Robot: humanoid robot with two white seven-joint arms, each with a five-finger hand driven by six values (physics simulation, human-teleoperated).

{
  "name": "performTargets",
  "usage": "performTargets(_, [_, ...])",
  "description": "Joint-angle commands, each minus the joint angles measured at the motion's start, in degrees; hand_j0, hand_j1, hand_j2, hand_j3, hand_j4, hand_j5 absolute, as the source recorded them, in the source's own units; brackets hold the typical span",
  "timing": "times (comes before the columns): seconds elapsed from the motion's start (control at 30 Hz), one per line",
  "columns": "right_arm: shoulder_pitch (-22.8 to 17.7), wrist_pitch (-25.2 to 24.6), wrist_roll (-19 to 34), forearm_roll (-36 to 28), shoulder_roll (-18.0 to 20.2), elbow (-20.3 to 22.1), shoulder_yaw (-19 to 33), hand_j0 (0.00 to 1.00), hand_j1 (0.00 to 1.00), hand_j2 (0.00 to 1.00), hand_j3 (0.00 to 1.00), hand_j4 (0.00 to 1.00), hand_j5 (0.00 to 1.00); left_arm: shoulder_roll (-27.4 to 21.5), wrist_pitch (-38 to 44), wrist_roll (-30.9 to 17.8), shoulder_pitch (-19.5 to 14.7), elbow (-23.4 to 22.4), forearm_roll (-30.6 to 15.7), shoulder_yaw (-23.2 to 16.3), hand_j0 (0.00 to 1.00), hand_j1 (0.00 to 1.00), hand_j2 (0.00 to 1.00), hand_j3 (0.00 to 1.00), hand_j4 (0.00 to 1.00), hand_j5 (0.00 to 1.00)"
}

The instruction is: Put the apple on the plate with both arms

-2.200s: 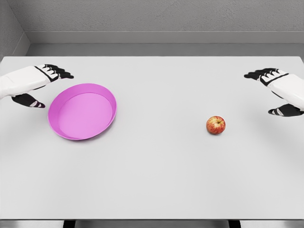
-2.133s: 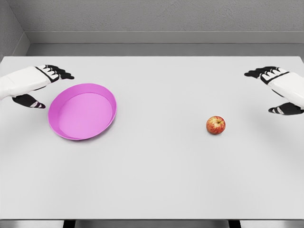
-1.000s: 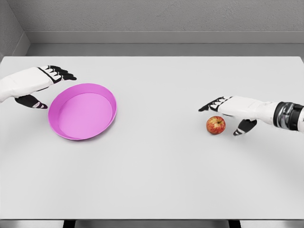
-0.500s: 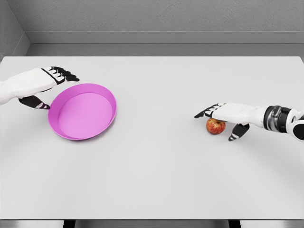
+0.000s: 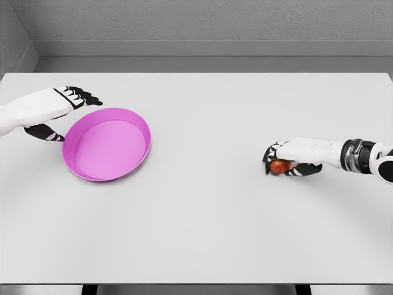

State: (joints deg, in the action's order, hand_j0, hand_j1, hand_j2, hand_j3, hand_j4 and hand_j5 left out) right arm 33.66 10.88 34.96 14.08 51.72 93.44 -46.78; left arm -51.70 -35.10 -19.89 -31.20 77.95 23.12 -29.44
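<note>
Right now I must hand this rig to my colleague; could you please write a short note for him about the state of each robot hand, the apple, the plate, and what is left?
Right robot hand: fingers curled around the apple, which sits on the table at the right side, not lifted.
Left robot hand: open, holding nothing, beside the left rim of the pink plate.
Plate: empty, on the left part of the table, far from the apple.
Done: apple grasped.
Left: lift the apple, carry it across to the plate, set it down, release.
</note>
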Motion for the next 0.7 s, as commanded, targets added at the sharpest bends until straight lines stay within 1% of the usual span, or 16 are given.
performTargets(0.0, [0.00,0.02,0.04,-0.01,0.05,-0.01,0.02,0.44,0.44,0.44,0.44,0.44,0.44,-0.06,0.10,0.03,0.00,0.01,-0.35,0.09,1.00,1.00,1.00,1.00,1.00,1.00])
performTargets(0.17, [0.35,0.02,0.04,-0.01,0.05,0.34,0.54,0.44,0.44,0.44,0.44,0.44,0.44,-0.15,0.10,0.03,0.00,0.01,-0.44,0.09,1.00,1.00,1.00,1.00,1.00,1.00])
performTargets(0.23, [1.58,0.02,0.04,-0.10,0.05,0.61,0.54,0.44,0.44,0.44,0.44,0.44,0.44,-0.33,0.10,0.03,0.00,0.09,-0.53,0.09,1.00,1.00,1.00,1.00,1.00,1.00])
performTargets(0.57, [3.95,0.02,0.04,-0.19,-0.12,1.04,1.16,0.44,0.44,0.44,0.44,0.44,0.44,-0.50,0.10,0.03,0.09,0.09,-0.62,0.09,1.00,1.00,1.00,1.00,1.00,1.00])
performTargets(0.67, [4.66,-0.07,0.04,-0.28,-1.71,1.40,1.51,0.44,0.44,0.44,0.44,0.44,0.44,-0.50,0.10,0.03,0.09,0.09,-0.62,0.09,1.00,1.00,1.00,1.00,1.00,1.00])
